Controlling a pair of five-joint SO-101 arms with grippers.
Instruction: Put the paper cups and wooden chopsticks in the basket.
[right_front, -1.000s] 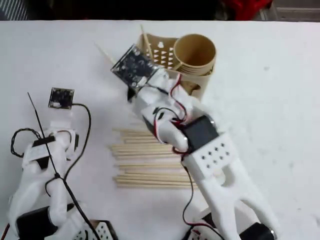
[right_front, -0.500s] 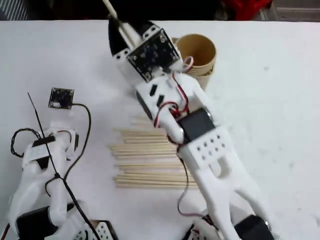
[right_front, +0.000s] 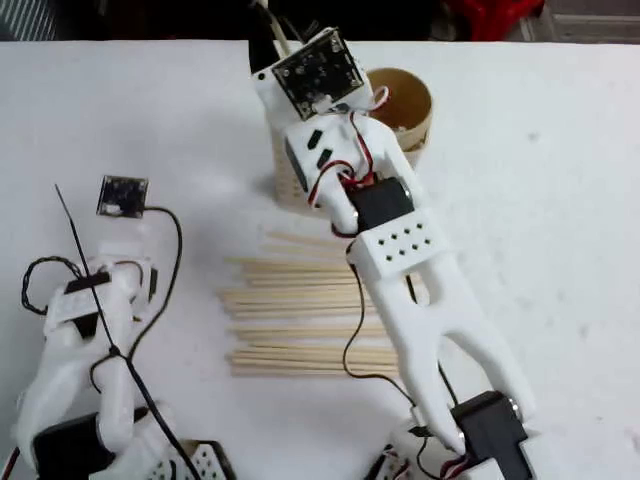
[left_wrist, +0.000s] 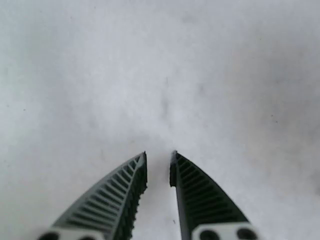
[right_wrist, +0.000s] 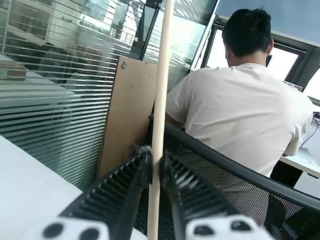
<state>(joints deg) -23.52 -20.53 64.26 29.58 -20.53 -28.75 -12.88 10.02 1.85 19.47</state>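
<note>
Right wrist view: right gripper (right_wrist: 157, 158) clamped on chopstick (right_wrist: 161, 75); basket (right_front: 283, 190) apparently beneath; left gripper (left_wrist: 158, 156) slightly parted, empty.

The white table (right_front: 560, 150) is lit brightly and evenly from above in the high view and is nearly washed out. Only faint, soft shadows are cast beside the arms, and the room beyond the far edge is left dark. In the left wrist view the tabletop is lit dully (darker toward the corners). In the right wrist view daylight is admitted through the windows (right_wrist: 287, 62), and the chopstick (right_wrist: 159, 75) is lit pale.
</note>
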